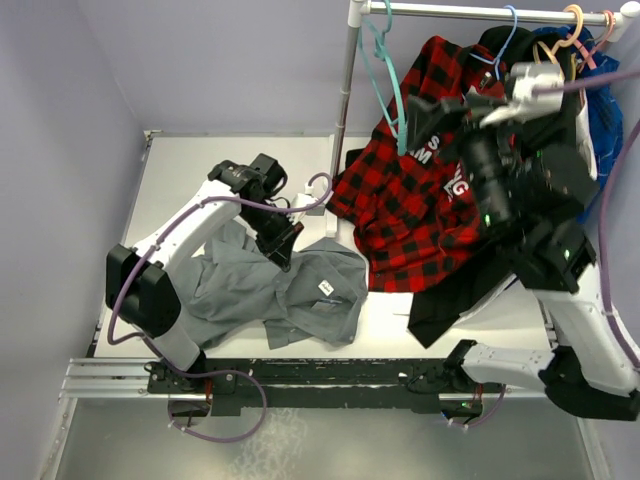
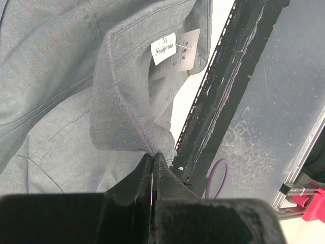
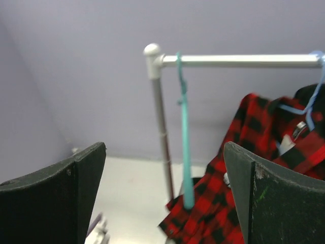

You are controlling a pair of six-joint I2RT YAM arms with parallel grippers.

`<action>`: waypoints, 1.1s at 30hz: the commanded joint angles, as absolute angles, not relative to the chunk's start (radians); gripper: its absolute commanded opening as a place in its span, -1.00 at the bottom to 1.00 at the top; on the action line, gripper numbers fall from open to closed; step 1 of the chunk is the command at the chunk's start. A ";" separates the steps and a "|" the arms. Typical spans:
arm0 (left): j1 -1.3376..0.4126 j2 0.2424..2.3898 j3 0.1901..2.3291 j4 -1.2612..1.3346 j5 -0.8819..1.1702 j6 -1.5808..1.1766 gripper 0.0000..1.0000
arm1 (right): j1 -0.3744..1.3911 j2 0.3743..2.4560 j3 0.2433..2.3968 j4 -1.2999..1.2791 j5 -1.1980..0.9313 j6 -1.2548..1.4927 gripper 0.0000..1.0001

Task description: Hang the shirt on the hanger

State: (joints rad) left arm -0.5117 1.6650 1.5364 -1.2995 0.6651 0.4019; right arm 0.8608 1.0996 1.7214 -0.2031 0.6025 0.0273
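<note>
Table bears shirt; left tool clamped on collar; right tool apart, facing hanger.

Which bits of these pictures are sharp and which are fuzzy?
Left wrist view: the grey shirt and its label are crisp, while the left claw pinching the collar is a dark, soft mass. Right wrist view: the open right claw is fairly crisp, and the teal hanger is fuzzier. Top view: the light is even, and the raised right arm is smeared at its top end.
</note>
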 commanded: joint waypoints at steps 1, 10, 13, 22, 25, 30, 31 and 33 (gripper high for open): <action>-0.512 1.609 1.577 -1.285 0.692 0.390 -1.00 | 0.698 1.286 1.892 -0.319 0.501 -0.052 0.99; -0.512 1.588 1.580 -1.275 0.686 0.387 -1.00 | 0.489 1.526 2.030 -0.339 0.208 0.072 0.97; -0.512 1.589 1.565 -1.263 0.686 0.388 -1.00 | 0.475 1.562 2.030 -0.325 0.195 0.084 0.96; -0.512 1.590 1.542 -1.246 0.695 0.389 -1.00 | 0.424 1.607 2.002 -0.289 0.179 0.097 0.35; -0.512 1.589 1.544 -1.246 0.698 0.390 -1.00 | 0.419 1.582 1.965 -0.260 0.167 0.098 -0.87; -0.512 1.593 1.541 -1.241 0.713 0.390 -1.00 | 0.417 1.543 1.935 -0.238 0.166 0.087 -1.00; -0.512 1.595 1.538 -1.242 0.716 0.392 -1.00 | 0.416 1.538 1.935 -0.234 0.172 0.085 -1.00; -0.512 1.599 1.532 -1.241 0.720 0.393 -1.00 | 0.415 1.527 1.939 -0.231 0.177 0.082 -1.00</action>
